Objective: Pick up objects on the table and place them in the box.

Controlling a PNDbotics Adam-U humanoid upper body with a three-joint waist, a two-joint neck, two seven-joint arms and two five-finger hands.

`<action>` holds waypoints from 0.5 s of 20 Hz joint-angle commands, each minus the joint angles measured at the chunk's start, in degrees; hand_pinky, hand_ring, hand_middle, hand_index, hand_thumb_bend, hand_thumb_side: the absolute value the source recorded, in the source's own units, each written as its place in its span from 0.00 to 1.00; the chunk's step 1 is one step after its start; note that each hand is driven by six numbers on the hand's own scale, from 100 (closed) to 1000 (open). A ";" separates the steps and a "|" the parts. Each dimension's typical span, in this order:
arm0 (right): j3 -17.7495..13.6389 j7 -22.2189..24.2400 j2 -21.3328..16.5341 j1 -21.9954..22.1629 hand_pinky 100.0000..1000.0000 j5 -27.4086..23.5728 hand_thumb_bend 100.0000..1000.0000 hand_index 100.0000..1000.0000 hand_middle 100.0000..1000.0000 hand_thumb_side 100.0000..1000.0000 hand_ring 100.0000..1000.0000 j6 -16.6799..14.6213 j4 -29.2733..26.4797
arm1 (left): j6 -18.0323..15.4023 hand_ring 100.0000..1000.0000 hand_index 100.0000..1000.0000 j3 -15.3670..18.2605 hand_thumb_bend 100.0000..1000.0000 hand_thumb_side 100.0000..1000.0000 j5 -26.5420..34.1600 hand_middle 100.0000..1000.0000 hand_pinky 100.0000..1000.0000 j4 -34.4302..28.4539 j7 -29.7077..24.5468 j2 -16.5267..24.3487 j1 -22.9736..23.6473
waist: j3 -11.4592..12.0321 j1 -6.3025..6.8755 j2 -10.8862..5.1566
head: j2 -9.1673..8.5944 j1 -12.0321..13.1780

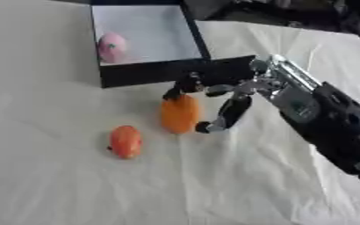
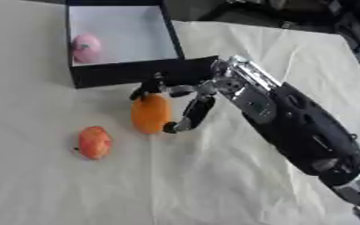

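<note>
1. Table (image 1: 52,184): covered with a pale, creased cloth; your work area sits in its upper-middle part.
2. Box (image 1: 156,74): black walls, pale floor, standing at the far side of the table, its open top facing the camera.
3. Pink fruit (image 1: 112,47): already lying inside the box, against its left wall.
4. Orange fruit (image 1: 180,113): round, just in front of the box's near wall, not yet in the box.
5. Red fruit (image 1: 125,141): on the cloth, down and to the left of the orange fruit, apart from it and untouched.
6. Right hand (image 1: 228,94): your arm comes in from the lower right. Its fingers curl around the orange fruit, with dark fingertips (image 1: 185,85) at the fruit's top and another digit (image 2: 191,115) bent down along its right side, tip near the fruit's lower edge. You are grasping the fruit.
7. Whether the orange fruit has left the cloth, you cannot tell from either eye view.
8. Left hand: shows in neither view.
</note>
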 commanded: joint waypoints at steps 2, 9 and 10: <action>-0.92 -1.47 -0.17 -0.67 0.93 2.15 0.24 0.94 0.73 0.19 0.82 -0.24 1.80 | -0.08 0.81 0.75 -0.10 0.00 0.57 -0.15 0.76 0.87 -0.39 -0.63 0.47 -0.49 | 0.23 1.47 0.40 | -0.05 -0.33; -1.60 -5.18 1.00 -1.80 0.92 6.13 0.30 0.94 0.74 0.22 0.82 -0.34 5.17 | -0.03 0.81 0.75 -0.35 0.00 0.57 -0.19 0.76 0.87 -0.14 -1.22 0.03 -0.70 | 0.70 1.69 0.95 | -0.20 -0.99; -1.66 -6.09 1.15 -1.96 0.91 7.12 0.30 0.92 0.73 0.22 0.81 -0.29 5.80 | -0.03 0.81 0.75 -0.42 0.00 0.57 -0.17 0.76 0.87 -0.12 -1.33 -0.04 -0.76 | 0.78 1.72 1.01 | -0.27 -1.11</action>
